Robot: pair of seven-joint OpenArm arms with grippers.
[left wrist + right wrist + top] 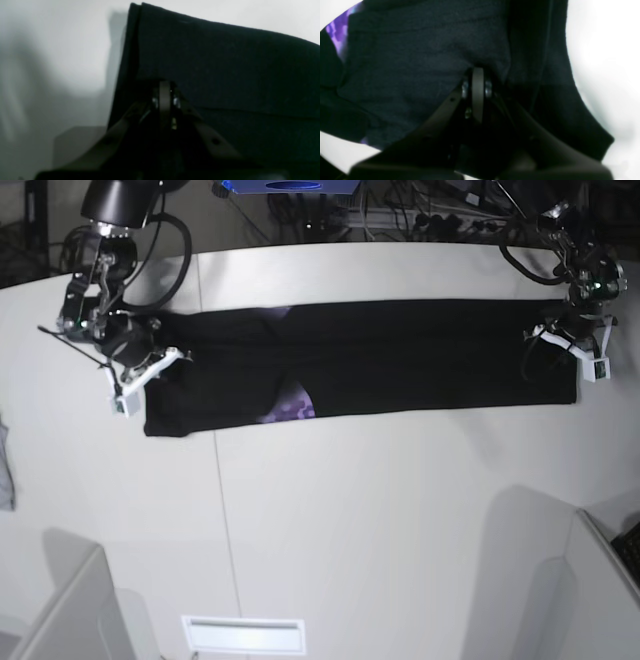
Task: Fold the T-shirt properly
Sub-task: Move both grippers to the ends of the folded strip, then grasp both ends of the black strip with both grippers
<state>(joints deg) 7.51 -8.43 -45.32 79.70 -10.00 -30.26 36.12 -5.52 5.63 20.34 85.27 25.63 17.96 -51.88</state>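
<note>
The T-shirt [400, 360] lies as a long dark band across the upper half of the base view, on a pale surface [350, 510], with folded layers and part of its purple print showing left of centre. Much of the print is hidden under black cloth. Both ends are partly covered by the arms, whose upper parts are cut off by the frame's top edge.

The left end effector [165, 92] reaches down over the band's right end; the right end effector [478, 82] reaches down over its left end. Each has its fingers drawn together, tips against the cloth. Dark on dark and blurred in the wrist views, the tips do not show whether either pinches any fabric; I cannot tell.
</note>
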